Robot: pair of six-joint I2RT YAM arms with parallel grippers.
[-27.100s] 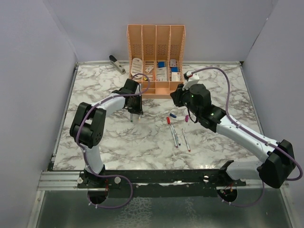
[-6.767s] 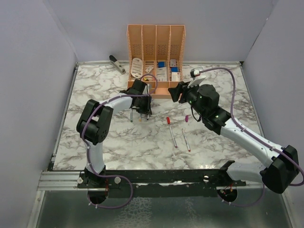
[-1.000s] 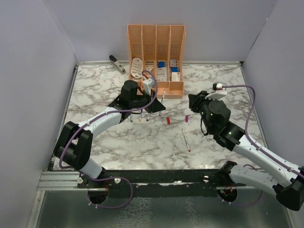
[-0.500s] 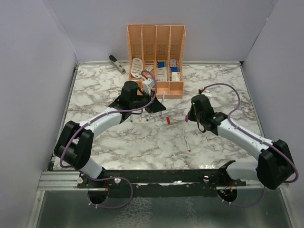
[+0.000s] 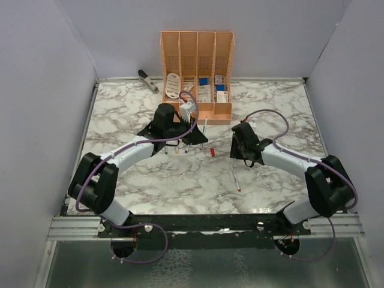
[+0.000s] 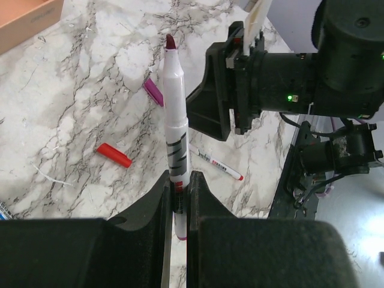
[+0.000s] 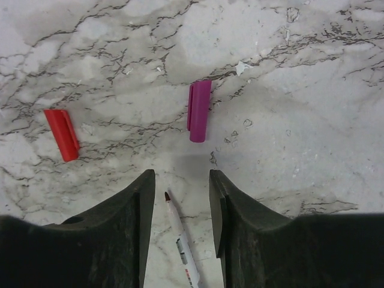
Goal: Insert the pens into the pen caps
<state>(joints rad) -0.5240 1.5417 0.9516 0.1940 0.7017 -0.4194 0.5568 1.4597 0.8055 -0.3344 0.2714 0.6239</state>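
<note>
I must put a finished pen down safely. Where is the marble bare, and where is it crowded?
Bare: the far right corner beside the orange organizer; the left side near the stapler. Crowded: the centre, around the red cap, purple cap and loose pen.

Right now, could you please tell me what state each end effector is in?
Left end effector: closed on a pen.
Right end effector: open, empty, near the purple cap.

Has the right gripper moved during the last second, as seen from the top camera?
Yes. The right gripper has moved left, nearer to the red cap, which has stayed in place.
</note>
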